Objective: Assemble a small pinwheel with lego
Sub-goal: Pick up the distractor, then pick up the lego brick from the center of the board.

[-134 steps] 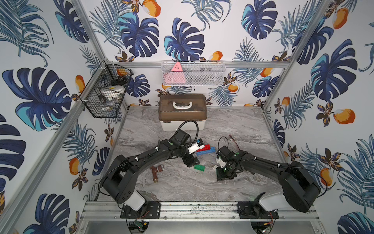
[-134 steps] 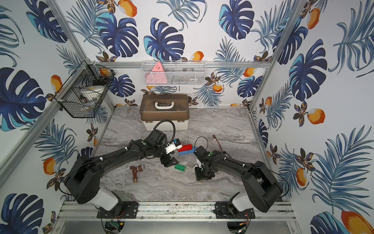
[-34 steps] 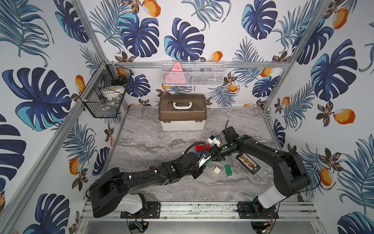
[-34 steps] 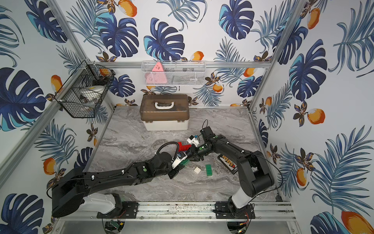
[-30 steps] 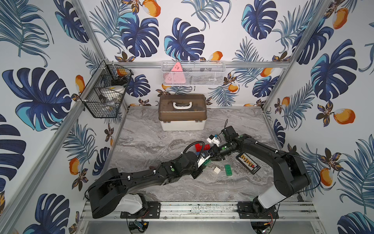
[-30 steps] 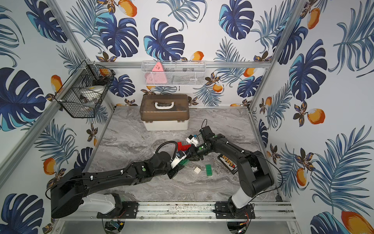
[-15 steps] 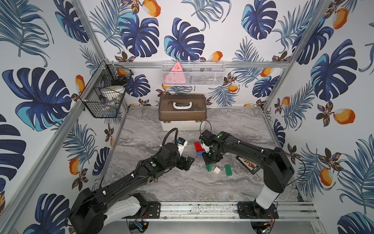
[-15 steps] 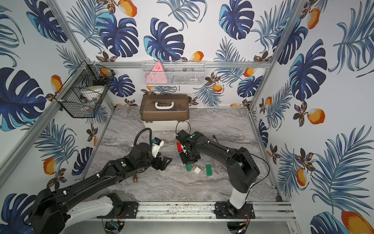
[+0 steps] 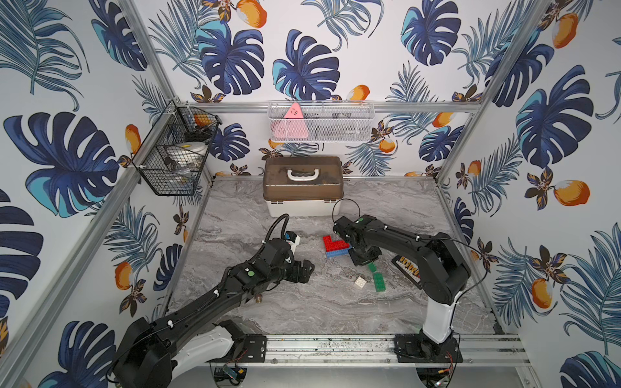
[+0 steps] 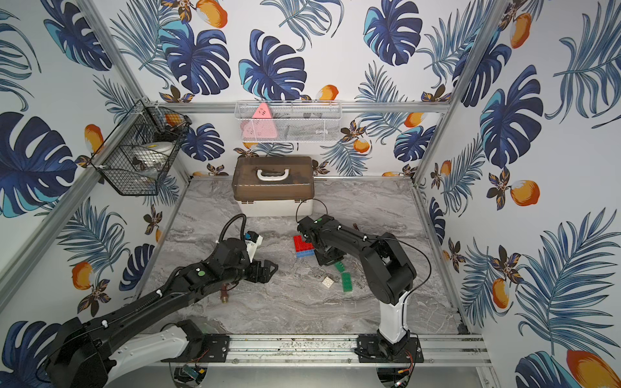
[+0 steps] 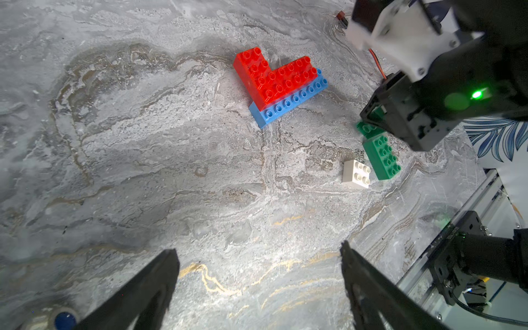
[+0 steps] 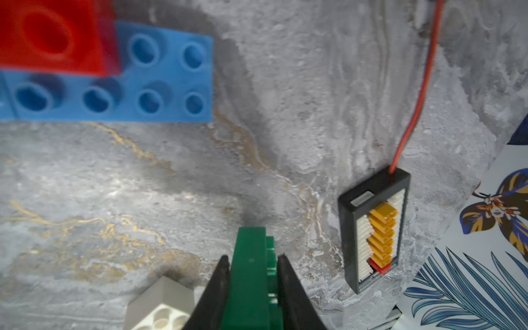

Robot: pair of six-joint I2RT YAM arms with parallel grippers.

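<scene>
Mid-table: red-on-blue lego (image 9: 336, 247); white brick (image 9: 360, 282) and green brick (image 9: 379, 281) side by side nearer-right. Left gripper (image 11: 257, 248) — jaws wide apart, empty — left of lego; right gripper (image 12: 253, 257) clamped on second green brick (image 12: 251, 285).

In the right wrist view the green brick (image 12: 251, 285) and white brick (image 12: 160, 310) run off the picture's edge, and the red brick (image 12: 51, 37) is blurred and cropped. In a top view the left arm (image 9: 215, 299) hides most of the pipe fitting (image 9: 258, 298). The right hand (image 9: 364, 262) covers its own fingertips.
</scene>
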